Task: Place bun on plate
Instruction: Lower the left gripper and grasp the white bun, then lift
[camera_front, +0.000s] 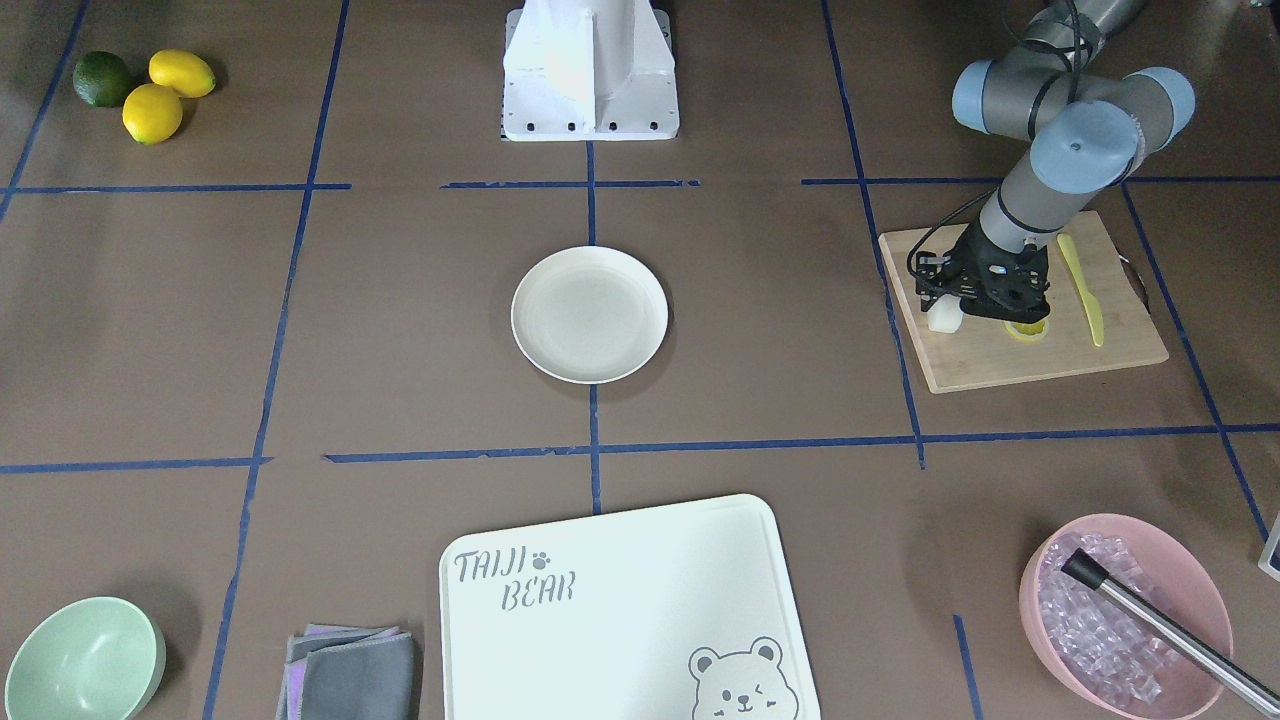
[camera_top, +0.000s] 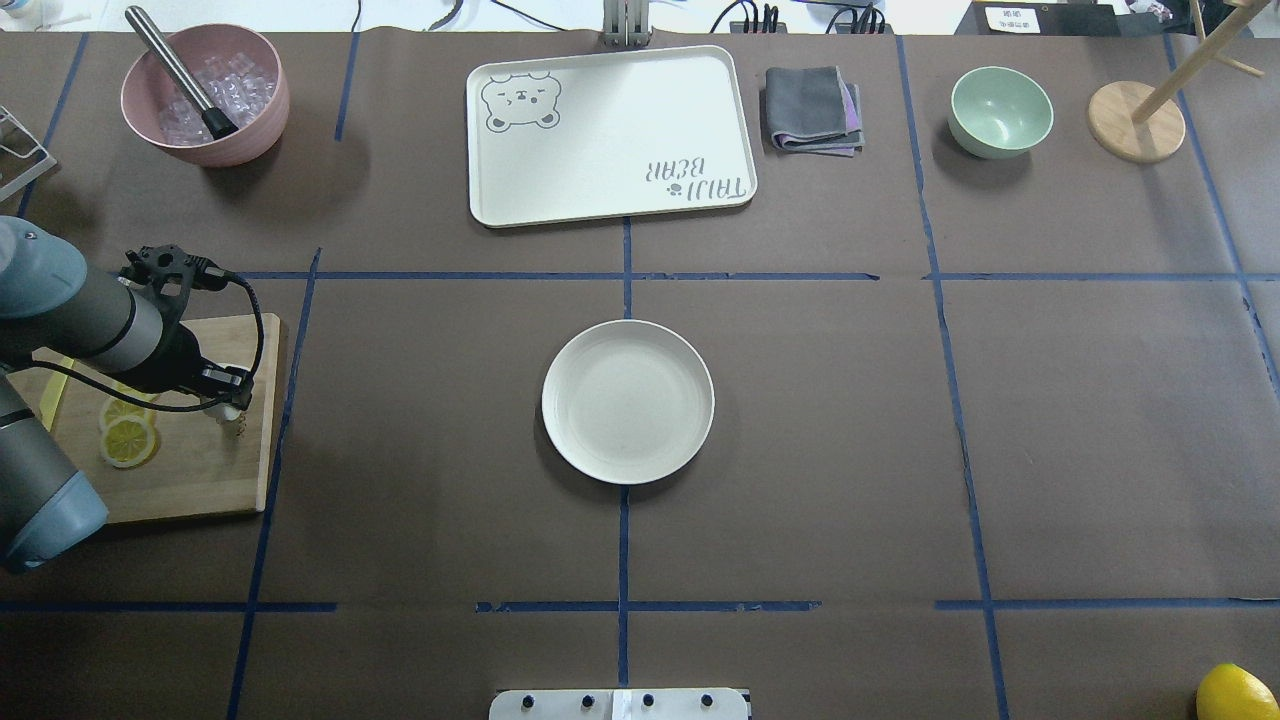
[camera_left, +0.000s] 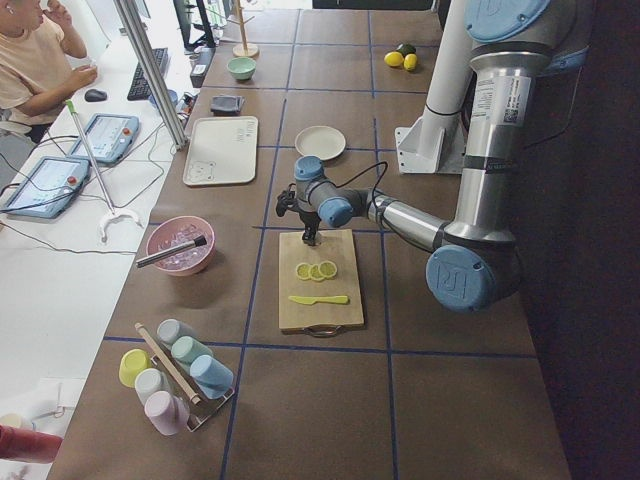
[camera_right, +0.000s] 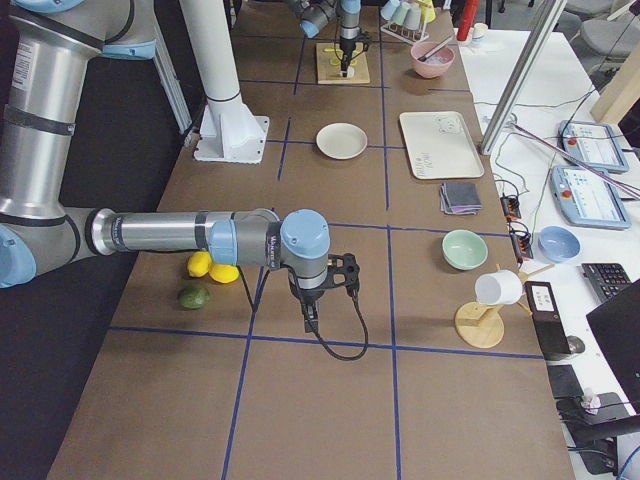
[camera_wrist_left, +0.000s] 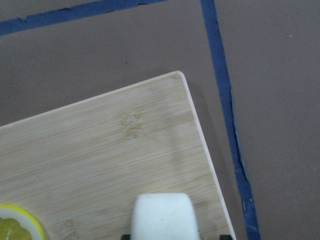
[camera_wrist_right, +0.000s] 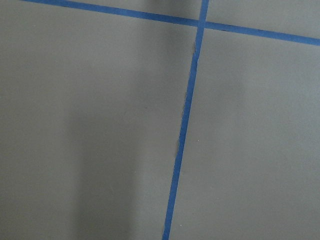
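The bun, a small white lump, rests near the corner of a wooden cutting board. My left gripper is down over it. In the left wrist view the bun lies between the two fingertips, with a gap on one side, so the gripper is open. The cream plate stands bare at the table's middle, well away from the board. My right gripper hangs over bare table, and it is open.
Lemon slices and a yellow knife share the cutting board. A pink bowl of ice, the bear-printed board, a folded cloth and a green bowl line the far edge. Lemons and a lime lie by the right arm.
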